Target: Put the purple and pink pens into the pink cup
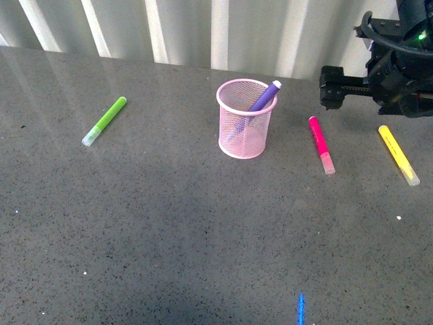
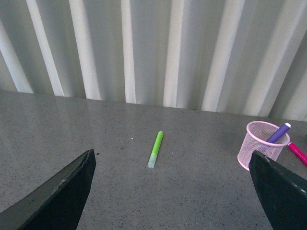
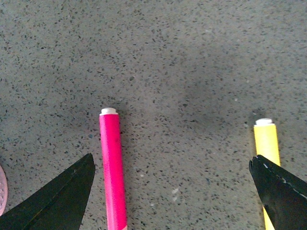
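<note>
- Already the purple-barrelled marker pen (image 1: 264, 98) stands inside the light pink wire-mesh cup (image 1: 256, 139), leaning on its far right rim.
- That leaves the magenta-pink marker pen (image 1: 321, 143), which lies flat on the grey speckled tabletop (image 1: 203, 237), just right of the cup.
- Its long axis runs near to far, with the pale cap at the near end.
- The right claw (image 3: 170, 163) hangs over the pens' far ends with its jaws wide apart and holding nothing.
- The pink pen sits close to one finger rather than centred, and the yellow marker (image 1: 398, 154) is in line with the other finger.
- So the right claw likely needs to shift left before it closes.
- The left claw (image 2: 171, 155) also gapes empty, well away and far back from the lime-green marker (image 1: 105, 120), so the right arm is clearly the nearer.
</note>
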